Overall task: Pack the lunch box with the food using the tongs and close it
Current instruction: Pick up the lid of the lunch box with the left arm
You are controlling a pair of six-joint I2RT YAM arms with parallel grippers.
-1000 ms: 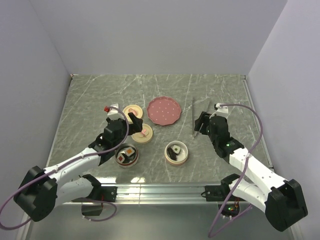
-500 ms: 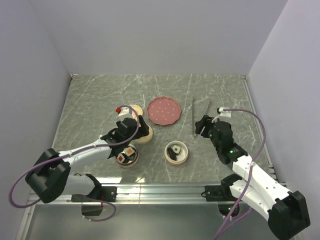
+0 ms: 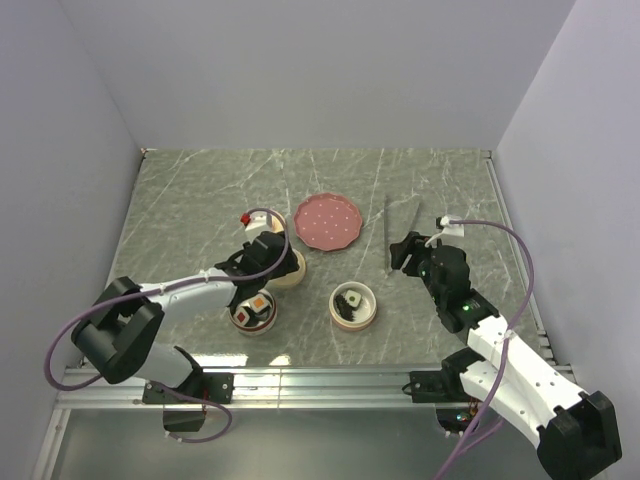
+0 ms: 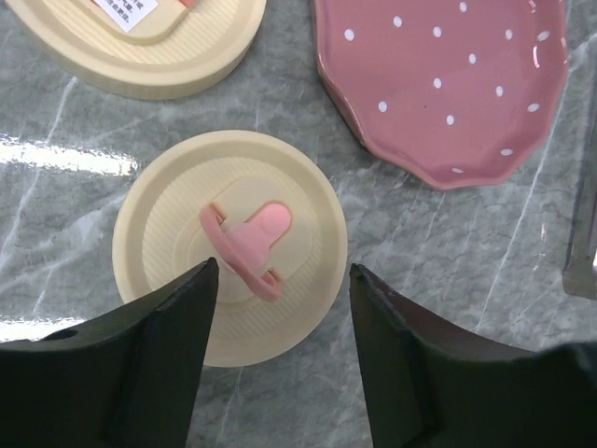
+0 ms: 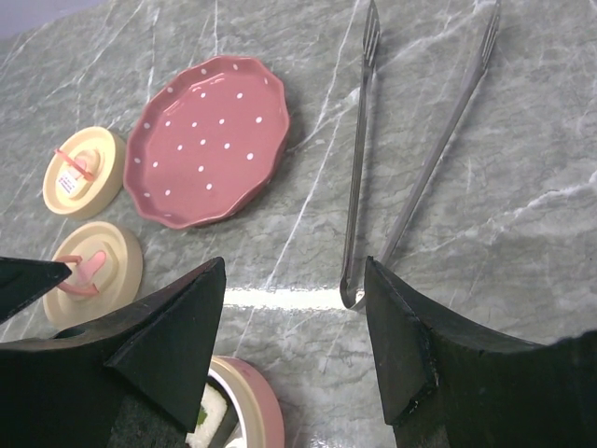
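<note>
We find the left gripper (image 4: 283,275) low over the lid with the pink handle (image 4: 177,233), its fingers (image 4: 159,364) apart on either side of that handle and gripping nothing; the left fingertip comes close to the handle's end, though we cannot tell whether it touches. A second lid (image 4: 159,56) lies just beyond the first, and the pink dotted plate (image 4: 448,84) sits to its right on the marbled table (image 3: 180,200). The tongs (image 5: 357,168) lie flat on the table, well apart from the left arm and to the right of the plate, their two slim arms splayed away from the robot and their joined end pointing back toward the right gripper (image 5: 297,271). That gripper hangs just short of the joined end with its jaws apart and nothing between them (in its own wrist view the tongs' joint shows in the gap, but lying on the table beyond). The food sits in two round open containers near the arms. In the left container (image 3: 236,318) we see an orange-topped piece (image 3: 258,303) and others, partly under the left arm. The right container (image 3: 372,300) holds dark pieces and one pale-topped cube (image 3: 352,299). Both containers stand uncovered.
</note>
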